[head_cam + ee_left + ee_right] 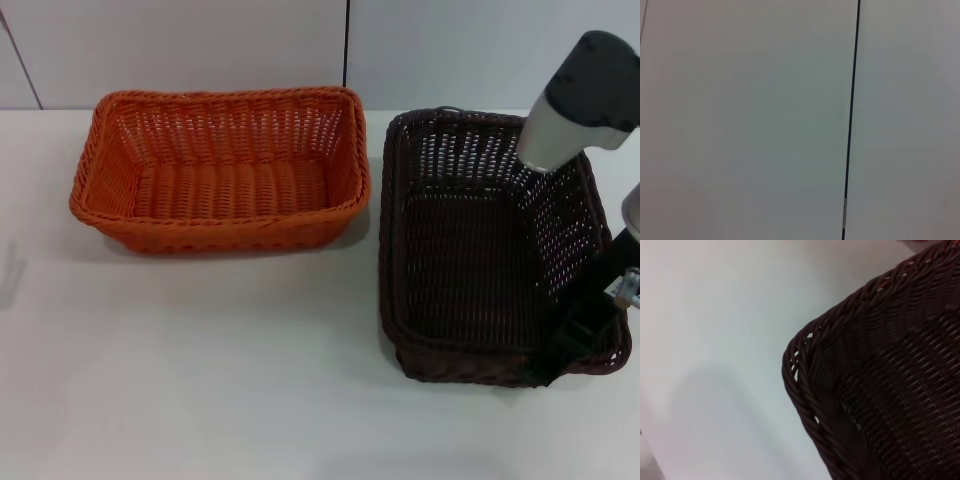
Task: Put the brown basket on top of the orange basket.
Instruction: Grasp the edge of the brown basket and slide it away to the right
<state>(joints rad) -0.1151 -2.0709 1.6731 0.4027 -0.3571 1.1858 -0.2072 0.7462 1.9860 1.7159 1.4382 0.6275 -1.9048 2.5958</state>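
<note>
Probably light and stiff, the brown basket is best taken by its braided rim, where the right claw sits, grip state unclear.

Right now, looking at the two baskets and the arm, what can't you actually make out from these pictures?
- Right gripper: head view, at the brown basket near right corner; the fingers' state is unclear, partly cut by the frame edge.
- Left gripper: in no view; the left wrist view shows only a blank wall.
- Brown basket's right side: head view, partly covered by the arm.
- Orange basket: nothing hidden.
</note>
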